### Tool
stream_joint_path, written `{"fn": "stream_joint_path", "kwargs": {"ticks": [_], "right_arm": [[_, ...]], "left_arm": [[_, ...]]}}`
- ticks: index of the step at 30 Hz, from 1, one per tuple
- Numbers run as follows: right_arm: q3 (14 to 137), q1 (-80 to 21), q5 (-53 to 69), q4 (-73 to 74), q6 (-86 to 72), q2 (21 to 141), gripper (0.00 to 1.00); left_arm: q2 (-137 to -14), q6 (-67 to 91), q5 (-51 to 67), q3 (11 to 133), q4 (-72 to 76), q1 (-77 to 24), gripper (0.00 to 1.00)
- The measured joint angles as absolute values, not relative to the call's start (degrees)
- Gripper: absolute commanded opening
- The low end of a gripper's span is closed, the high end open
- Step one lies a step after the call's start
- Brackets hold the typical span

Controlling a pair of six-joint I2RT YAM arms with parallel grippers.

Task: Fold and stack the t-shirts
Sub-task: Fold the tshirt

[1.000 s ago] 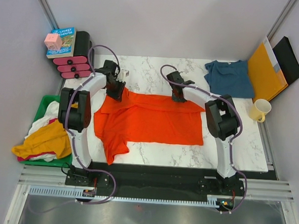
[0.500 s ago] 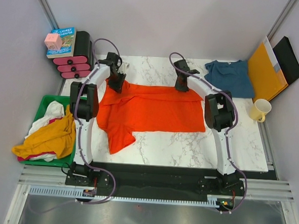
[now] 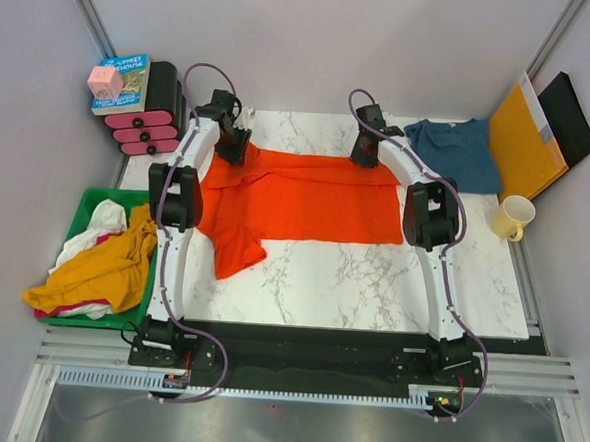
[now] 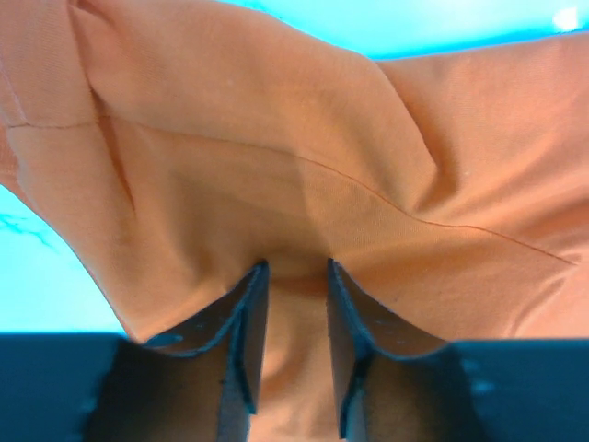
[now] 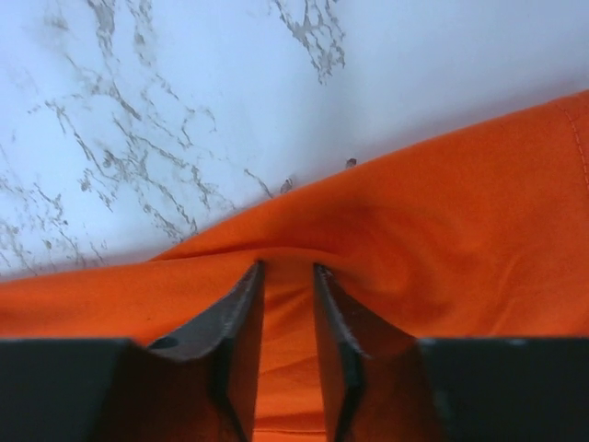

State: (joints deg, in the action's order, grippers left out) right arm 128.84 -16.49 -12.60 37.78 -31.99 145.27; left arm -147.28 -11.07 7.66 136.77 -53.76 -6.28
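Note:
The orange-red t-shirt [image 3: 306, 197] lies spread across the far half of the marble table, one sleeve trailing toward the near left. My left gripper [image 3: 233, 149] is opening at the shirt's far left edge; the wrist view shows cloth [image 4: 276, 203] between the fingers [image 4: 241, 313]. My right gripper [image 3: 364, 155] is opening at the far right edge, with cloth [image 5: 414, 249] bunched between its fingers [image 5: 241, 313]. The dark teal-blue t-shirt [image 3: 454, 151] lies folded at the far right of the table.
A green bin [image 3: 83, 208] with mustard-yellow and white garments [image 3: 97, 269] sits at the left. A book and pink-black box [image 3: 142, 106] stand at the far left. An orange-yellow envelope [image 3: 525, 140] and a yellow mug [image 3: 514, 216] are at the right.
Both grippers have pulled the orange-red shirt's far edge toward the back of the table. The shirt has slid away from the near edge and stretched flatter.

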Motion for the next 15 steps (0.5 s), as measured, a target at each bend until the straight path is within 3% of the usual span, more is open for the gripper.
{"fn": "stream_joint_path", "kwargs": {"ticks": [2,3,4,6,15], "right_arm": [[127.8,-16.4,-12.3,36.3,-31.6,144.7,0.52],[125.2,-16.6,-12.3,34.1,-31.4,143.4,0.57],[122.5,-17.0,-12.5,33.0,-31.2,141.6,0.63],[117.4,-17.6,-13.3,32.7,-31.0,137.6,0.64],[94.8,-27.7,-19.8,28.0,-29.8,109.5,0.63]], "left_arm": [[-145.2,-10.2,9.0,133.4,-51.7,-6.1,0.53],[-142.7,-9.5,9.8,129.6,-50.5,-5.8,0.69],[-139.5,-8.8,10.4,125.0,-49.1,-5.5,0.74],[-131.5,-7.7,11.6,115.9,-46.9,-4.7,0.78],[-87.8,-9.5,17.3,85.1,-39.0,-3.6,0.65]]}}
